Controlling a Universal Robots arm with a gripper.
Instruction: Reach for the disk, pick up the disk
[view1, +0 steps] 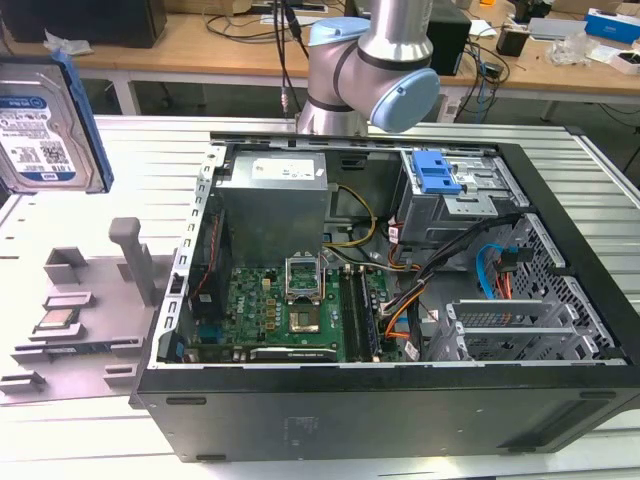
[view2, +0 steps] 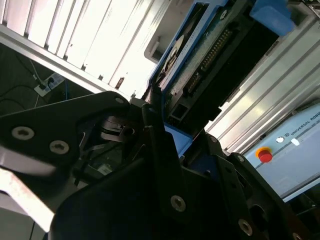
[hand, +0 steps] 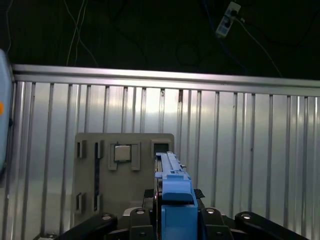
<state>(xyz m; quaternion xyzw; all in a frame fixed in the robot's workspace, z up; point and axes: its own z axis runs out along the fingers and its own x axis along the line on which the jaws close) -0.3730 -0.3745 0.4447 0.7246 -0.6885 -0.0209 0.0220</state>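
Observation:
The disk, a silver hard drive with a white-and-blue label in a blue bracket, hangs upright in the air at the exterior view's far left, over the ribbed table. My gripper is shut on it. In the first wrist view the blue bracket edge of the disk stands edge-on between the black fingers. The second wrist view has the circuit-board side of the disk rising out of the gripper.
A grey holder tray with a small grey chip lies on the table below the disk. The open computer case takes up the exterior view's middle and right, with a blue-latched drive cage. The arm's elbow stands behind the case.

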